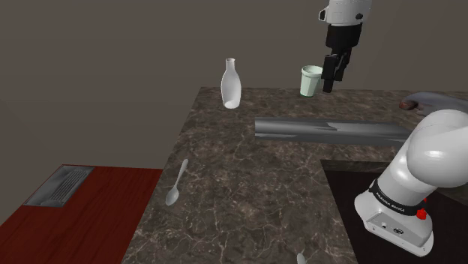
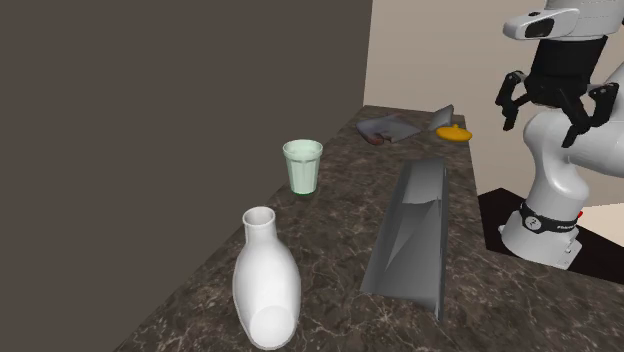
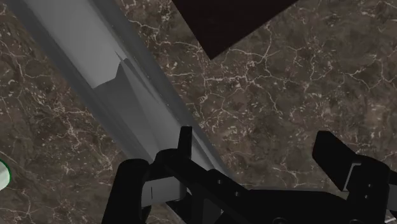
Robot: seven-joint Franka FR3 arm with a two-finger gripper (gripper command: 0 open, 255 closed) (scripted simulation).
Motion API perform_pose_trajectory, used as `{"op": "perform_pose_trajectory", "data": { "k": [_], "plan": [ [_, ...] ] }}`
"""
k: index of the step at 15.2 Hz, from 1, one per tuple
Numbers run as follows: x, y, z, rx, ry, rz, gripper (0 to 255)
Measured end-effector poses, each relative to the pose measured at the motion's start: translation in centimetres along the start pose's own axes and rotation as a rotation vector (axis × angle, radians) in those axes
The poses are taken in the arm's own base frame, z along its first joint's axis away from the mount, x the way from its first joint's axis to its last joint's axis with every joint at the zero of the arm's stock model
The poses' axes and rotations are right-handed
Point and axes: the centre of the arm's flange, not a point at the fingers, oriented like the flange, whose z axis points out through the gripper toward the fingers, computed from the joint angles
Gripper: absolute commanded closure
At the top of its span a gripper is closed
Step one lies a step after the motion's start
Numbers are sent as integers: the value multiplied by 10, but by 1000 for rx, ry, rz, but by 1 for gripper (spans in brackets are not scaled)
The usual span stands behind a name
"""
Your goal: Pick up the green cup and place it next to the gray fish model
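Note:
The pale green cup (image 1: 309, 81) (image 2: 302, 166) stands upright near the back of the dark marble counter (image 1: 247, 172); a sliver of its rim (image 3: 3, 175) shows beside the gripper. My black gripper (image 1: 332, 75) (image 2: 548, 118) (image 3: 257, 149) hangs open and empty above the counter, just off the cup toward the shoulder view's right, over a long grey trough-shaped piece (image 1: 330, 129) (image 3: 108, 83). The grey fish model (image 2: 386, 128) (image 1: 435, 98) lies at the counter's far end beside a small orange object (image 2: 454, 132).
A white bottle (image 1: 231, 84) (image 2: 266, 282) stands on the counter at the shoulder view's left of the cup. A spoon (image 1: 177, 184) lies near the counter's left edge. Below that edge are a red-brown floor and a vent grate (image 1: 60, 184).

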Motion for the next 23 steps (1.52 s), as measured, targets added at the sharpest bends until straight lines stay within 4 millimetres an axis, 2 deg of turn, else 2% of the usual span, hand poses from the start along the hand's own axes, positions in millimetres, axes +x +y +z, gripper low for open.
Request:
{"op": "perform_pose_trajectory", "data": {
  "k": [2, 6, 11, 23],
  "plan": [
    [4, 5, 2, -2, 1, 4, 0],
    [29, 35, 16, -16, 9, 34, 0],
    [69, 83, 35, -37, 22, 75, 0],
    [144, 205, 76, -87, 52, 176, 0]
  ]
}}
